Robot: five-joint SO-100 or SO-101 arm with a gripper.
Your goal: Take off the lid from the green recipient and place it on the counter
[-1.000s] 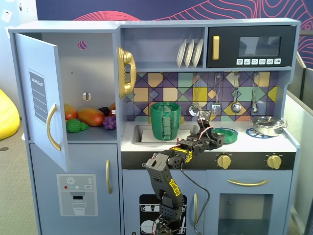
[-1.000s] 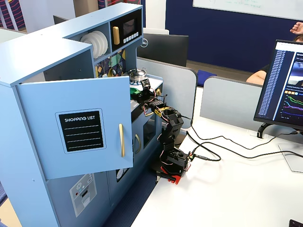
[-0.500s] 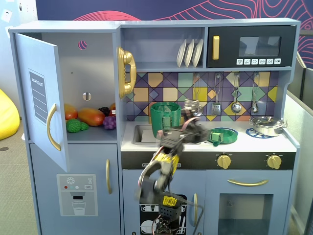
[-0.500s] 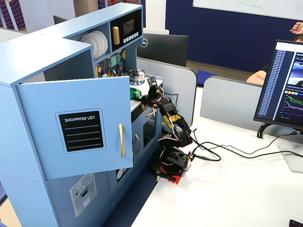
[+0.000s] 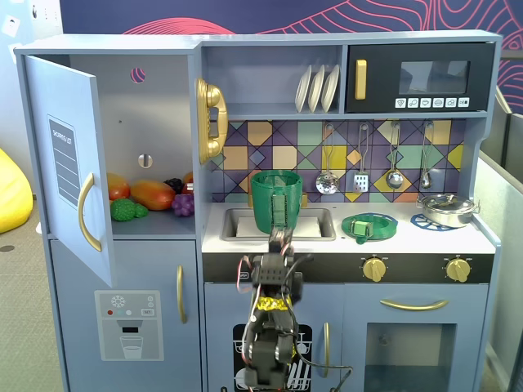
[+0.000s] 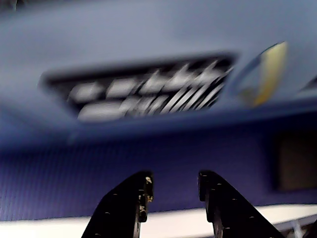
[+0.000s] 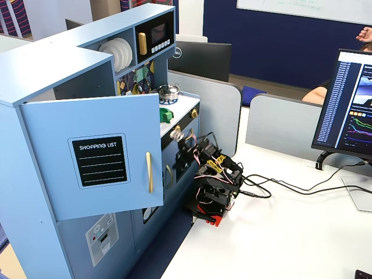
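lid (image 5: 370, 226) off, on counter (image 5: 327, 242); jaws apart.

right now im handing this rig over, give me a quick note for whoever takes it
Hand: open and empty in the wrist view, fingers apart, looking at the blurred kitchen front. The arm is folded low in front of the toy kitchen.

The green recipient stands upright at the sink, open on top.

The lid lies flat on the counter to the right of the sink in a fixed view, over a printed burner, apart from the silver pot.

Done: lid is off and set down on the counter.
Left: nothing of the job seems to remain; just park the arm.
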